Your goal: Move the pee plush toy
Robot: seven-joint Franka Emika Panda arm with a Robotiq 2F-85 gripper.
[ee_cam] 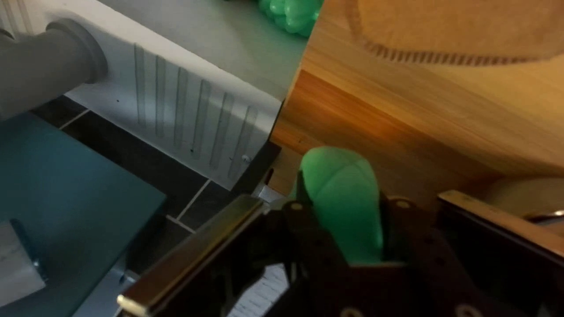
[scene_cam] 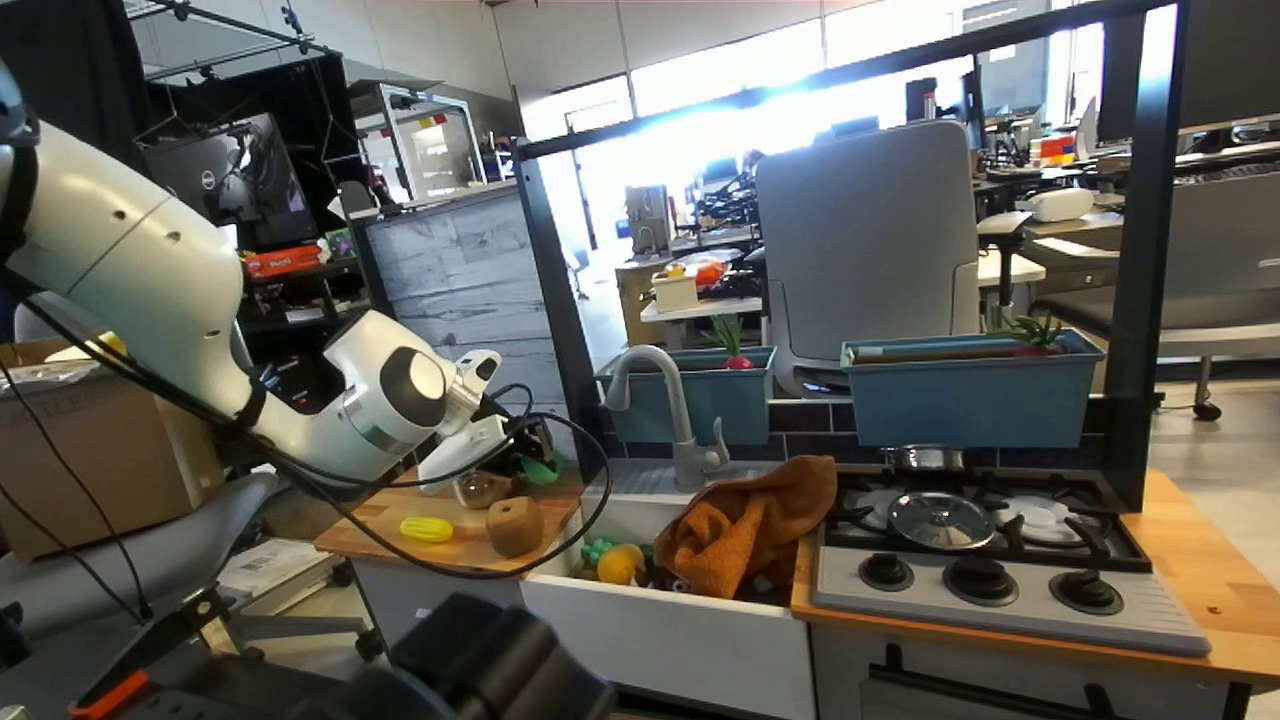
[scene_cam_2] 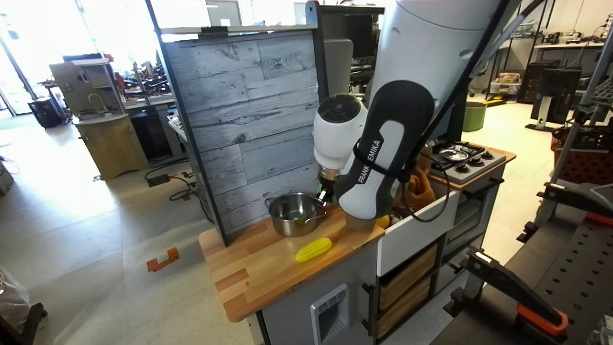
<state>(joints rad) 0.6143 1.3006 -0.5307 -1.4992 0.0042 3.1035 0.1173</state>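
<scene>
The pee plush toy is a bright green soft rounded lump between my gripper's fingers in the wrist view. My gripper is shut on it, with a finger pressed to each side. In an exterior view the green toy sticks out below the gripper, above the back of the wooden counter by the sink. In an exterior view the gripper is beside the rim of a steel pot, and only a sliver of green shows there. The toy's lower side is hidden by the fingers.
A yellow corn lies on the counter. A brown block-like item stands near the sink edge. The sink holds a yellow toy, a green bumpy item and a brown cloth. A faucet and plank wall stand close.
</scene>
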